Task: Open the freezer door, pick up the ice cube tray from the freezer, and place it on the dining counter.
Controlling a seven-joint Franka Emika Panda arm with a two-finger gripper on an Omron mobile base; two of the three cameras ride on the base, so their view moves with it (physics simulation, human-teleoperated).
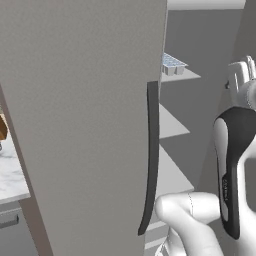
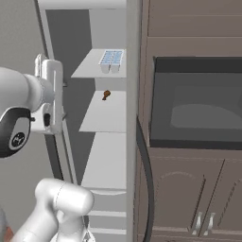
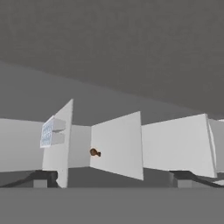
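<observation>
A simulated kitchen, seen from behind a white robot arm standing at an open freezer. In the left base view, the freezer door (image 1: pixel 85 125) stands swung open and takes up most of the frame as a flat grey slab, with its long dark curved handle (image 1: pixel 150 160) running down its right edge. To the right of the door, white shelves (image 1: pixel 172 122) step down inside the grey compartment. The ice cube tray (image 1: pixel 173 63), pale blue-grey with rows of little square cups, sits on the top shelf near its front edge; in the right base view the tray (image 2: pixel 112 59) lies on that same top shelf, and a small brown item (image 2: pixel 106 94) rests on the shelf below it. In that view, dark brown cabinets (image 2: pixel 189 194) and a dark oven window (image 2: pixel 196 108) stand to the right of the freezer. The gripper (image 3: pixel 112 181) is raised in front of the compartment, well apart from the tray, with its 2 dark fingertips (image 3: pixel 41 180) spread wide and nothing between them. The hand view is rolled on its side, so the shelves appear as upright white panels, with the tray (image 3: pixel 47 131) at the left. A strip of white marble worktop (image 1: pixel 12 172) shows at the left edge of the left base view.
</observation>
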